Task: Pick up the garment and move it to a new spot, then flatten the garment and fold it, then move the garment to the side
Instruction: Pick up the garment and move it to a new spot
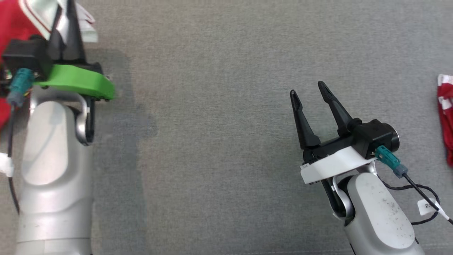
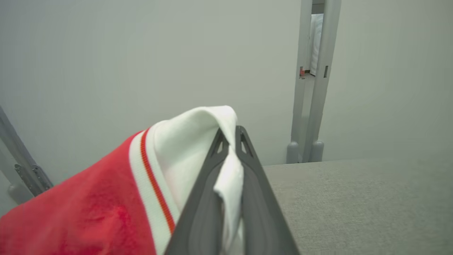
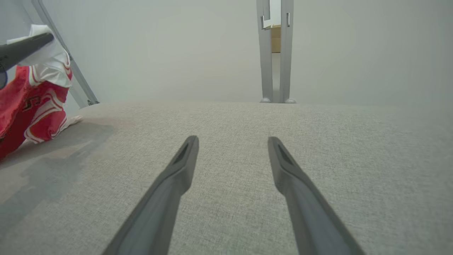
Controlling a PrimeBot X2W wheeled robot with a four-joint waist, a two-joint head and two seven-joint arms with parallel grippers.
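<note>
**Step 1: Pick-Up Grasp Made, Transfer Pending**

The left gripper [image 2: 231,136] is closed on the garment [image 2: 88,205]. Its two fingers pinch a fold of white cloth next to the red-striped trim. The garment is red with white bands. It sits at the far left corner of the worktop [image 1: 226,141]. The right wrist view shows its upper part raised in the grip, while its lower part rests on the worktop surface.

The right gripper [image 1: 307,89] is open and holds nothing. It hovers over the near right part of the worktop, with bare grey surface beneath its fingers.

A second piece of red-and-white cloth [image 1: 445,117] lies at the right edge of the worktop. It is separate from the held garment.

Step in hand, as judged: the pick-up is underway. The grasp is made, but the garment is not yet clear of the worktop, and the move, flattening, folding and setting aside are all outstanding.

Requirements for the next move, as judged:
- Raise the left arm until the trailing cloth leaves the worktop.
- Carry the garment toward the middle of the worktop.
- Note that a single pinch point lets the cloth hang bunched. The free right gripper is available to take a second edge for spreading.
</note>
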